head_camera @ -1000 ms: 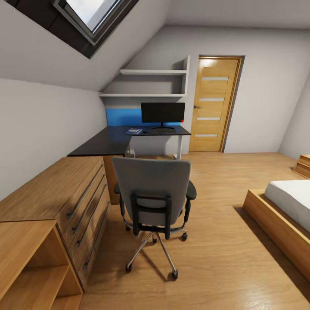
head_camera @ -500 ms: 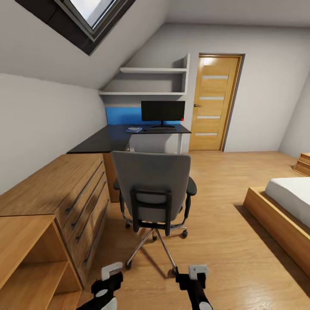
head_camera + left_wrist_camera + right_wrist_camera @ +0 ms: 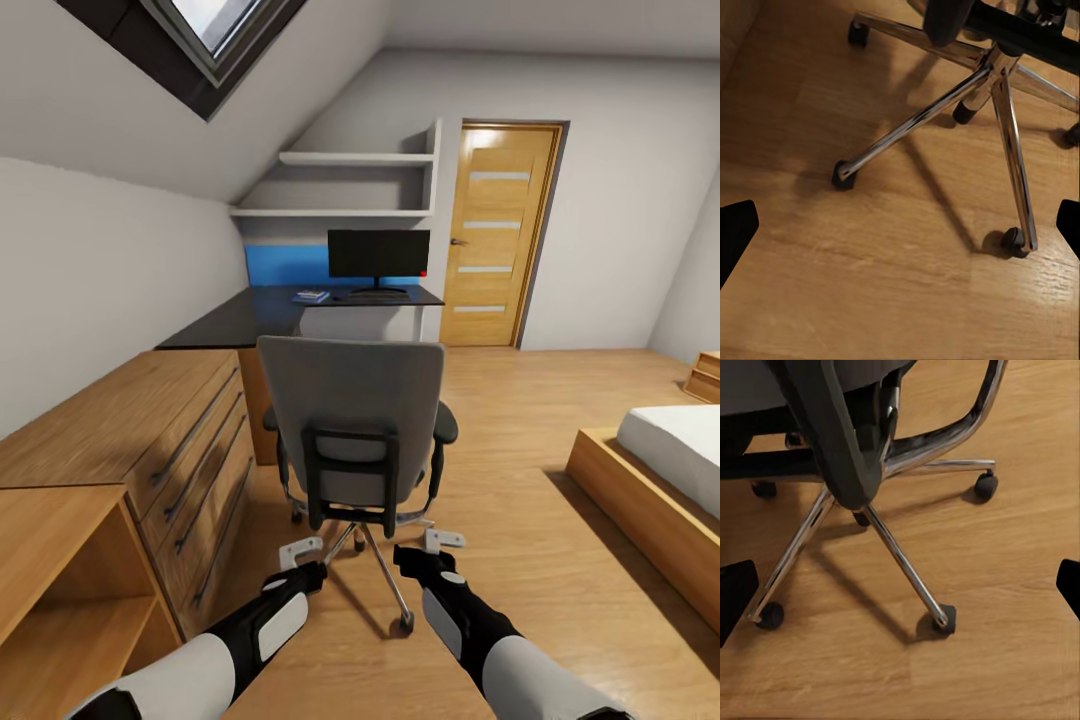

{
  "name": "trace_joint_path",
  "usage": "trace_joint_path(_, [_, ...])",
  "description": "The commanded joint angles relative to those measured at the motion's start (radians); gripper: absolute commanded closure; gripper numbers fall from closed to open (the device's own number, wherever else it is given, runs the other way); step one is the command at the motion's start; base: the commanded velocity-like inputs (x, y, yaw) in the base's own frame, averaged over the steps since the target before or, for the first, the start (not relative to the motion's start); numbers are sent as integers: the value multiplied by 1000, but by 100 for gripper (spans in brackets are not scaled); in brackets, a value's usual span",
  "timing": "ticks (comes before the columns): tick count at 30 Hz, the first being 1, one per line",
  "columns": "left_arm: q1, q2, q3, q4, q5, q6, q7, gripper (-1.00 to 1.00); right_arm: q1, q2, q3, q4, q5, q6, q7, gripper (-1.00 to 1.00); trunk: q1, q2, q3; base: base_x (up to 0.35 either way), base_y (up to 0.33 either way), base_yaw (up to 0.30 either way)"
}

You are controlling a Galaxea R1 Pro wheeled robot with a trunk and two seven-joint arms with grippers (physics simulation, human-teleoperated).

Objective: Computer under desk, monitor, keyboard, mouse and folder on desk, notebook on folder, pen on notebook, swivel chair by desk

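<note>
Both arms have come up into the head view since a moment ago, and the camera has sunk lower behind the swivel chair [image 3: 352,430], which stands back-on, well short of the desk [image 3: 262,312]. Monitor [image 3: 379,254] sits on the far end of the desk, with a small stack [image 3: 312,296] beside it — too small to tell apart. Left gripper [image 3: 300,552] and right gripper [image 3: 444,541] hover low by the chair's base, jaws apart, holding nothing. My guess — it's lining up to push the chair in.

Both arms raised into head view; left hand [image 3: 300,552], right hand [image 3: 443,541] nearer swivel chair [image 3: 355,430].
</note>
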Motion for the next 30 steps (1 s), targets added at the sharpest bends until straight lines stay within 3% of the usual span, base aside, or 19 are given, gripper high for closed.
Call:
trace_joint_path(1, [-1, 0, -9, 1, 7, -11, 5, -100, -1, 1, 9, -1, -8, 1, -5, -100, 4, -8, -4, 0, 0, 0])
trace_joint_path(6, [-2, 0, -9, 7, 8, -55, -1, -100, -3, 4, 10, 1, -4, 0, 20, -100, 23, -43, -20, 0, 0, 0])
trace_joint_path(20, [-2, 1, -10, 17, 4, -77, -3, -100, -3, 3, 8, 0, 35, -12, 78, -100, 77, -141, -64, 0, 0, 0])
trace_joint_path(30, [-2, 2, -10, 15, 0, -78, -3, -100, -2, 4, 15, 0, 82, -115, 81, -100, 115, -211, -95, 0, 0, 0])
